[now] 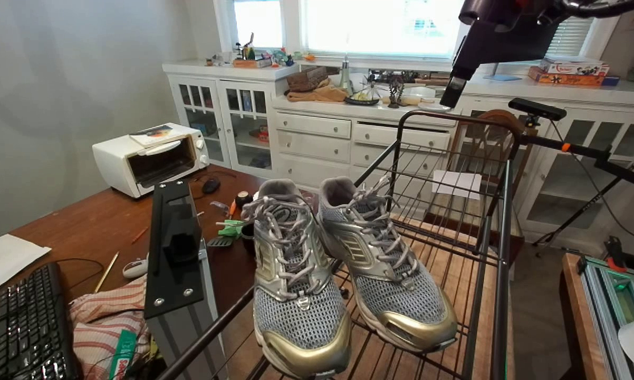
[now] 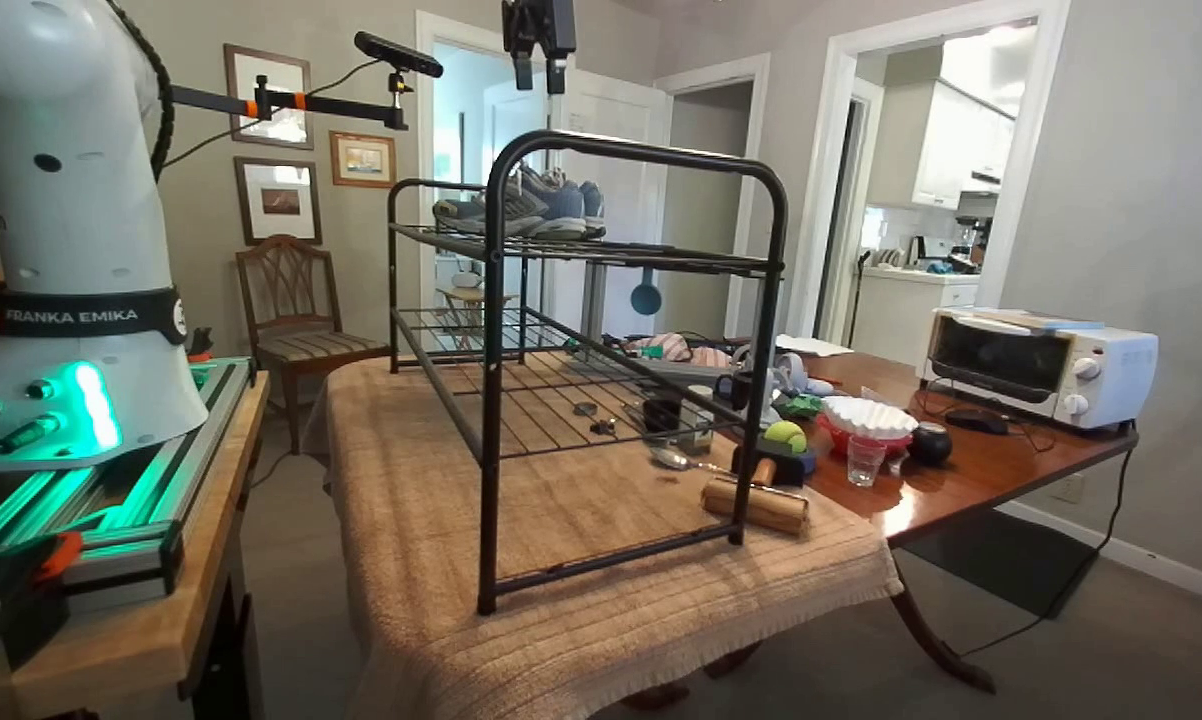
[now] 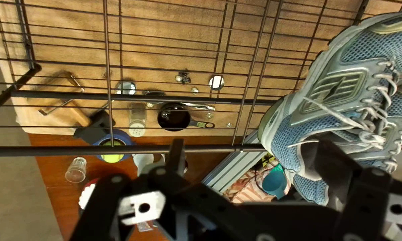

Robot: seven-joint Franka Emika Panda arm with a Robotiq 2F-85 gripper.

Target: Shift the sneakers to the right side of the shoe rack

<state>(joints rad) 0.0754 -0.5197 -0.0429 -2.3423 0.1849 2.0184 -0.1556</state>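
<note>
The sneakers, silver-grey mesh with gold-toned shiny toe caps, stand side by side on the top shelf: the left shoe (image 1: 301, 295) and the right shoe (image 1: 401, 287). They sit at the rack's far end in an exterior view (image 2: 551, 205), and at the right in the wrist view (image 3: 338, 88). The shoe rack (image 2: 491, 400) is dark tubular metal with wire grid shelves; it shows also in an exterior view (image 1: 501, 295) and the wrist view (image 3: 201, 148). My gripper (image 2: 541, 78) is open and empty above the rack; it shows also in the wrist view (image 3: 254, 152), one finger overlapping the shoe's heel opening.
The rack stands on a tan towel (image 2: 421, 480) on the wooden table. A black-topped metal post (image 1: 174, 248) rises beside the sneakers. A wooden roller (image 2: 756, 505), a tennis ball (image 2: 786, 433) and a toaster oven (image 2: 1041, 365) are on the table. A camera arm (image 2: 331, 105) extends behind the rack.
</note>
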